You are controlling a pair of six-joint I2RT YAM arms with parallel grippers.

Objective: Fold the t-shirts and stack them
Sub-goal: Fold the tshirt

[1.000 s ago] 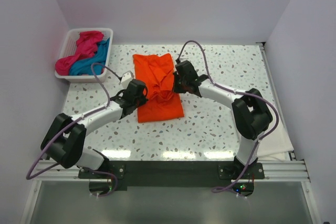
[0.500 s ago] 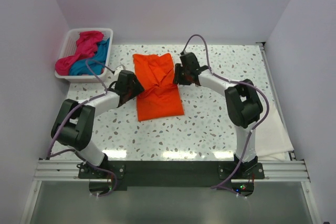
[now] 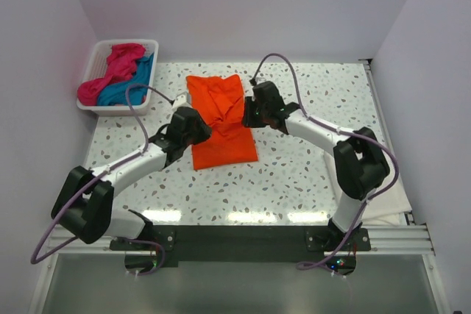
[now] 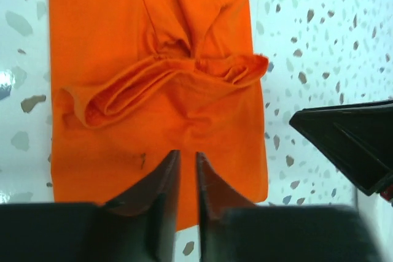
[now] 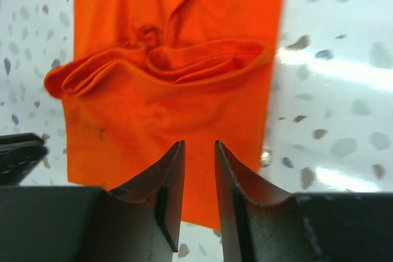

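Note:
The bright orange t-shirt (image 3: 221, 119) lies folded into a long strip on the speckled table, with a bunched crease across its middle. It fills the left wrist view (image 4: 153, 41) and the right wrist view (image 5: 184, 29). My left gripper (image 3: 199, 124) hovers over its left edge, jaws a narrow gap apart and empty (image 4: 187, 154). My right gripper (image 3: 248, 112) hovers over its right edge, jaws slightly apart and empty (image 5: 198, 145). The magenta-pink t-shirt (image 3: 118, 62) and the teal-blue t-shirt (image 3: 131, 84) lie crumpled in the basket.
The white slatted basket (image 3: 93, 55) stands at the table's back left corner. A white sheet (image 3: 386, 198) hangs over the table's right front edge. White walls close in the left, back and right sides.
Both grippers have shifted a little along the orange shirt's edges. The left arm has swung its elbow further out to the left. The shirt lies flatter at its front end.

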